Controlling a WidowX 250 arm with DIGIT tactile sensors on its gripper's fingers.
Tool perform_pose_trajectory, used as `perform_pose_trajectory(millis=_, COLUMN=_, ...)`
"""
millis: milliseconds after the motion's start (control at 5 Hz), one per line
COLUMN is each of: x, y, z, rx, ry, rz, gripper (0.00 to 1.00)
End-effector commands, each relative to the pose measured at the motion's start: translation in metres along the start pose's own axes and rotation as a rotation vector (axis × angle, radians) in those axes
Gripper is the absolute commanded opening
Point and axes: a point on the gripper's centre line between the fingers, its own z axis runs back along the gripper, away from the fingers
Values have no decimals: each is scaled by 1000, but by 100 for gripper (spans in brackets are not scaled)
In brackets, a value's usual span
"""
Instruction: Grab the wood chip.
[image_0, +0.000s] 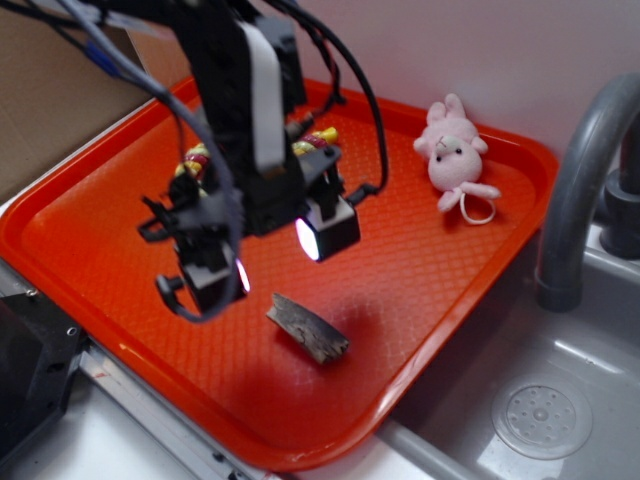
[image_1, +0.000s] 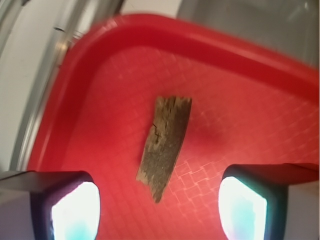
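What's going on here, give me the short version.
A WidowX arm hangs over an orange tray with its gripper open, just above a wood chip that lies flat near the tray's front edge. The wrist view shows the chip between the two glowing fingers, not touched by either. A pink bunny toy sits at the far corner, and a striped rope toy is partly hidden behind the arm.

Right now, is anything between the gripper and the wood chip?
Nothing visible. The gripper hangs open above the wood chip, which lies alone on the orange tray; the pink bunny sits far off.
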Motion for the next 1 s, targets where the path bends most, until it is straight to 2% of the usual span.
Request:
perform_pose_trajectory(millis=0, x=26, y=-16, z=-19, rx=-12, ry=46, rz=-51, gripper=100)
perform_pose_trajectory(millis=200, x=30, y=-16, z=-30, rx=-32, ry=86, rz=-42, gripper=100)
perform_pose_trajectory(millis=400, x=35, y=-16, z=-40, rx=-38, ry=123, rz=-44, gripper=0)
perform_pose_trajectory(millis=800, x=44, y=-22, z=-47, rx=-28, ry=165, rz=-54, gripper=0)
